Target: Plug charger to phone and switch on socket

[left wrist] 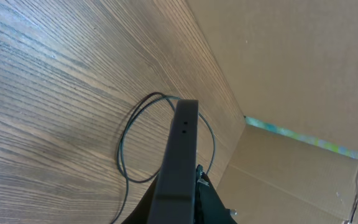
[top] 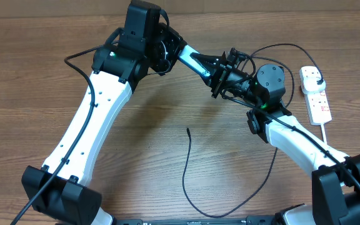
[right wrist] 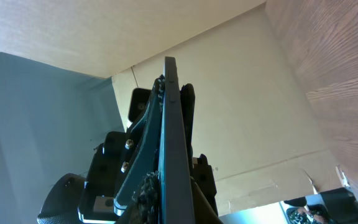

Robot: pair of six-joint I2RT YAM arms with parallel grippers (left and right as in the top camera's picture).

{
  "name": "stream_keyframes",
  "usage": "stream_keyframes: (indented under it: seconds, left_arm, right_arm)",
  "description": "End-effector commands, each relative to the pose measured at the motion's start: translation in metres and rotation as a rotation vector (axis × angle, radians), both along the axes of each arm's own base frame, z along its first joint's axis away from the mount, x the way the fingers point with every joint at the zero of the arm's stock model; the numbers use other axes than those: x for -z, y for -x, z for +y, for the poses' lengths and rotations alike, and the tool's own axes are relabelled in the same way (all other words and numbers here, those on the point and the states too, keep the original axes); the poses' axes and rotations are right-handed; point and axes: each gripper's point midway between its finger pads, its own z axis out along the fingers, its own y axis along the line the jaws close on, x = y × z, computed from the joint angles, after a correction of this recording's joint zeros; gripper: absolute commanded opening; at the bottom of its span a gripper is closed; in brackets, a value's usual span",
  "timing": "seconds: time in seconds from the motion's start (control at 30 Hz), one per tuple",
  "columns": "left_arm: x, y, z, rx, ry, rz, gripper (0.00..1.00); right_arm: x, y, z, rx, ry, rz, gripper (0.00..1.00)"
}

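Note:
The phone (top: 197, 62) is held in the air edge-on between both grippers, with a strip of cyan screen showing. My left gripper (top: 179, 55) is shut on its left end and my right gripper (top: 220, 75) on its right end. The left wrist view shows the phone's dark edge (left wrist: 182, 149) rising from the jaws (left wrist: 179, 208). The right wrist view shows the phone (right wrist: 169, 124) in the jaws (right wrist: 173, 208), with the left gripper (right wrist: 135, 143) behind it. The charger cable (top: 185, 175) lies on the table, its tip (top: 188, 130) free. Its black plug (top: 315, 76) sits in the white socket (top: 320, 106).
A loop of the black cable (left wrist: 129, 143) lies on the wooden table (top: 149, 144) under the phone. Cardboard walls (left wrist: 291, 62) stand behind the table. The socket's white cord (top: 327, 134) runs toward the right arm's base.

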Motion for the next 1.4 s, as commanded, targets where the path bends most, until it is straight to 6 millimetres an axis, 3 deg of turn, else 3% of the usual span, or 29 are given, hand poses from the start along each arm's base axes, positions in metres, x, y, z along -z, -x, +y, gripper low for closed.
stream_keyframes:
  seconds: [0.0, 0.43, 0.5, 0.63, 0.67, 0.8, 1.13, 1.37]
  left_arm:
    - [0.047, 0.009, 0.0, 0.04, -0.118, 0.098, 0.04]
    - [0.046, 0.012, -0.006, 0.104, -0.12, 0.078, 0.04]
    - [0.045, 0.012, -0.007, 0.11, -0.118, 0.075, 0.05]
    - [0.045, 0.012, -0.007, 0.121, -0.125, 0.068, 0.04]
    - [0.045, 0.012, -0.007, 0.123, -0.126, 0.066, 0.04]
    - [0.045, 0.01, -0.005, 0.129, -0.139, 0.055, 0.04]
    - [0.045, 0.003, 0.009, 0.116, -0.15, 0.046, 0.04]
    - [0.041, -0.004, 0.031, 0.209, -0.143, -0.003, 0.04]
  right_arm:
    - [-0.039, 0.049, 0.028, -0.245, -0.06, -0.03, 0.04]
    - [-0.039, 0.047, 0.027, -0.228, -0.062, -0.032, 0.07]
    - [-0.039, 0.045, 0.027, -0.219, -0.055, -0.051, 0.18]
    - [-0.039, 0.041, 0.022, -0.188, -0.023, -0.128, 0.69]
    - [-0.04, 0.04, 0.021, -0.184, -0.016, -0.145, 0.78]
    - [-0.039, 0.036, 0.016, -0.161, 0.012, -0.203, 1.0]
    - [-0.019, 0.029, 0.012, -0.148, 0.085, -0.184, 1.0]
    - [0.031, 0.017, -0.005, -0.116, 0.241, -0.097, 1.0]
